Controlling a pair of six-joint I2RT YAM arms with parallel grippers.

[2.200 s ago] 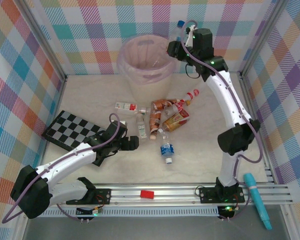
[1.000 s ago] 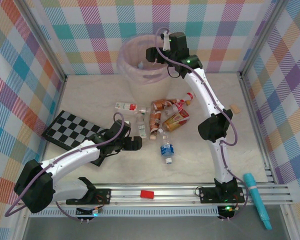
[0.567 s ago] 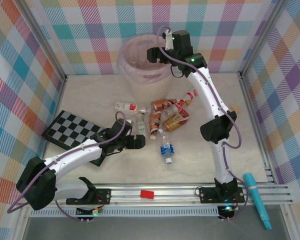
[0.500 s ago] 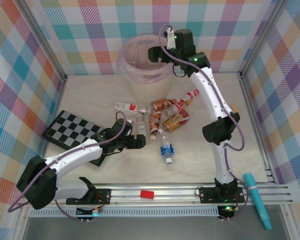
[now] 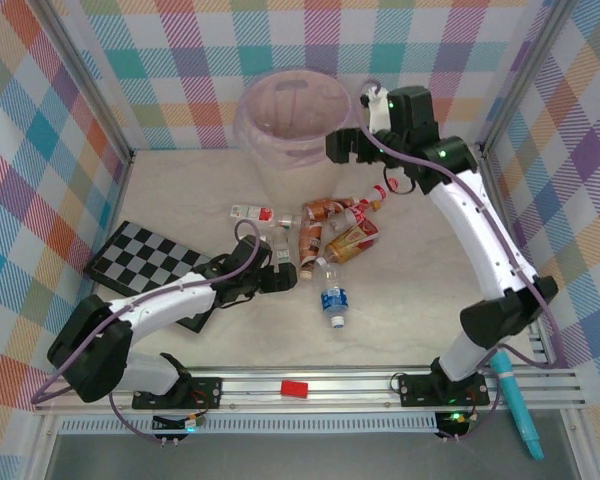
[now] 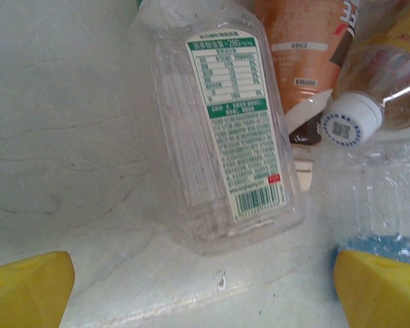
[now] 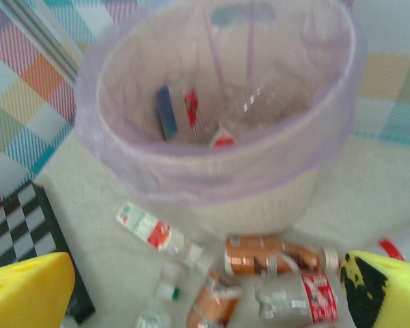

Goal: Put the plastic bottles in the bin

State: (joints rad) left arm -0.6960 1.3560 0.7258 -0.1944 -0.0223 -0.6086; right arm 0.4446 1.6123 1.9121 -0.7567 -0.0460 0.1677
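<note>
Before the bin (image 5: 280,165), a bottle (image 6: 222,137) with a green-printed, unreadable barcode label lay just ahead of the released jaws of the left gripper (image 6: 203,287). The right gripper (image 5: 342,148), also released, had swung back to the bin's front edge.

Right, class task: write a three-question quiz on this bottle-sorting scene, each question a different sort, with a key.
1. True or false: the right gripper is holding a bottle.
2. Which clear plastic bottle lies just ahead of the open left gripper? A) green-and-white label B) blue label C) red label
3. Fill in: seen from above, the black-and-white checkered board lies to the ___ of the pile of plastic bottles.
Key: 1 false; 2 A; 3 left.
</note>
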